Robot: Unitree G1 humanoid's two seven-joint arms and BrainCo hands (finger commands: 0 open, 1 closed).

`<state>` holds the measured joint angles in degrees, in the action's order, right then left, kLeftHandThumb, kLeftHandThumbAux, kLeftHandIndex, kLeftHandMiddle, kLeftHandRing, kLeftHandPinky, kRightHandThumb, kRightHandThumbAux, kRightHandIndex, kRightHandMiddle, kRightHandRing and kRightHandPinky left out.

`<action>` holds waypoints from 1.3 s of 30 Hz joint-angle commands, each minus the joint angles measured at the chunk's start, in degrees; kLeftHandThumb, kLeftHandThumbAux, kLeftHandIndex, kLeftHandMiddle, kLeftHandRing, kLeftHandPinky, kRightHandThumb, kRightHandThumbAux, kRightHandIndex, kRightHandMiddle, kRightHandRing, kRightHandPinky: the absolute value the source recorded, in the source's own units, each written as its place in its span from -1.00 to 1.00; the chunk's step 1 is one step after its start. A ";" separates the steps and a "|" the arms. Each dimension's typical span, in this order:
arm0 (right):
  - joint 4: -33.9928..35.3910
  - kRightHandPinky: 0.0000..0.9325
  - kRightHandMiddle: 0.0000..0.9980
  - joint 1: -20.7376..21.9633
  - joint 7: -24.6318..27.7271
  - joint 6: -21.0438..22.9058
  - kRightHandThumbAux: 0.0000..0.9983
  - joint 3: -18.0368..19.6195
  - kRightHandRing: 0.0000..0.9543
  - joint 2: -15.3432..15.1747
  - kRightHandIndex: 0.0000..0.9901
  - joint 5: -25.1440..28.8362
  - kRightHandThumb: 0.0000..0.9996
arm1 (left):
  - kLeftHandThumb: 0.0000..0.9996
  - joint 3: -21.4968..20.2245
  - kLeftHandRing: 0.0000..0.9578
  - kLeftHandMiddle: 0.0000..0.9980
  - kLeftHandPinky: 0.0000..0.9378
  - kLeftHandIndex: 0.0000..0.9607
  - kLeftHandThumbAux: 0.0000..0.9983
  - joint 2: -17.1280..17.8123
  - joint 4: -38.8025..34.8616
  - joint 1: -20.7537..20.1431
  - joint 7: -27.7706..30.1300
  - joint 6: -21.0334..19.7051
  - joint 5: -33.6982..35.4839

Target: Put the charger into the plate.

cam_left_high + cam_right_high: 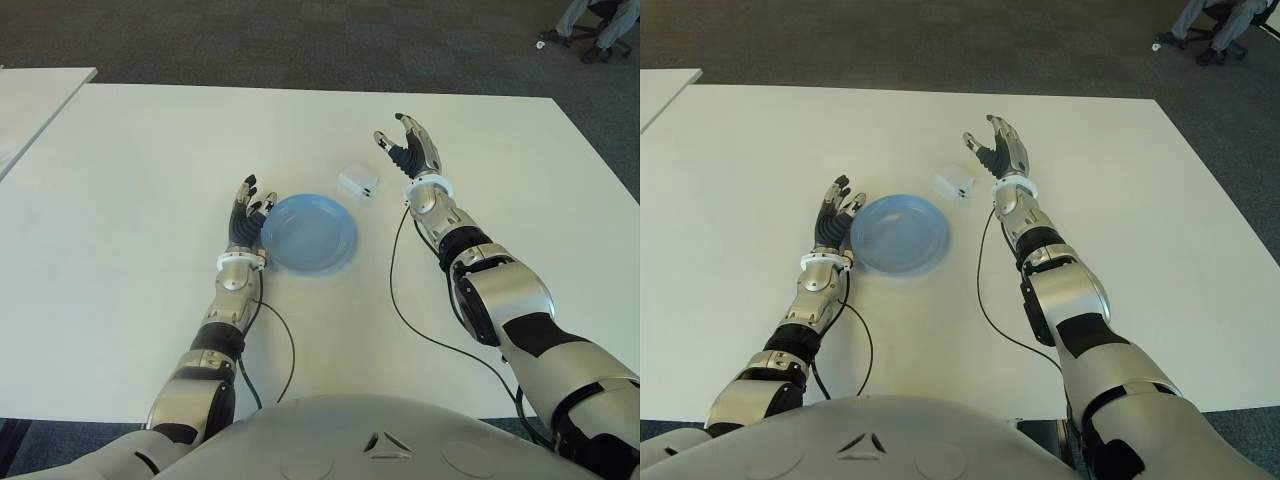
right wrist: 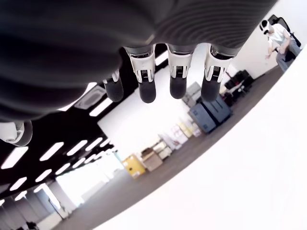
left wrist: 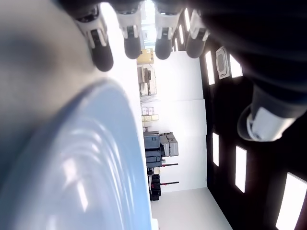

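Two hands are up over the white worktop (image 1: 130, 180), and neither one is holding anything. The charger (image 1: 357, 183), a small white block, sits on the worktop just above centre of the frame, right beside the upper right edge of the blue plate (image 1: 310, 232) but not in it. The plate is bare. The right hand (image 1: 411, 145) shows to the right of the charger, palm turned toward it, fingers spread and a little curled, with a clear gap between them and the charger. The left hand (image 1: 246, 212) shows at the plate's left edge, fingers (image 3: 101, 52) stretched out and loose; its wrist view has the rim right up close. A seated person's legs (image 1: 592, 22) show in the top right corner.
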<state>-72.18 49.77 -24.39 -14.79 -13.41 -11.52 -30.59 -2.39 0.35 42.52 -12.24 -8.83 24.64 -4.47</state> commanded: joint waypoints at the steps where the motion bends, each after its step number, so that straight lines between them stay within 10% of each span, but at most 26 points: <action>1: -1.37 -1.00 -1.00 0.48 1.71 0.13 -0.54 -1.98 -1.00 -0.53 -1.00 -0.84 -0.09 | -1.00 0.64 -1.00 -1.00 -1.00 -1.00 0.05 -0.85 2.39 1.39 -0.63 -1.89 -0.62; 14: -2.54 -1.00 -1.00 -0.78 0.96 -3.34 -0.51 -5.51 -1.00 -1.41 -1.00 -1.62 -0.12 | -1.00 0.93 -1.00 -1.00 -1.00 -1.00 0.05 -1.23 1.92 1.09 -0.92 -2.16 -0.38; 39: -5.65 -1.00 -1.00 -6.75 3.86 4.88 -0.41 -9.14 -1.00 1.51 -1.00 -2.25 -0.24 | -1.00 1.26 -1.00 -1.00 -1.00 -1.00 0.03 -2.02 -2.87 2.83 -1.44 -5.27 -0.39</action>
<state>-77.25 44.49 -21.51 -11.01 -21.62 -10.13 -31.72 -1.35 -1.23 39.23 -11.46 -9.80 21.49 -4.54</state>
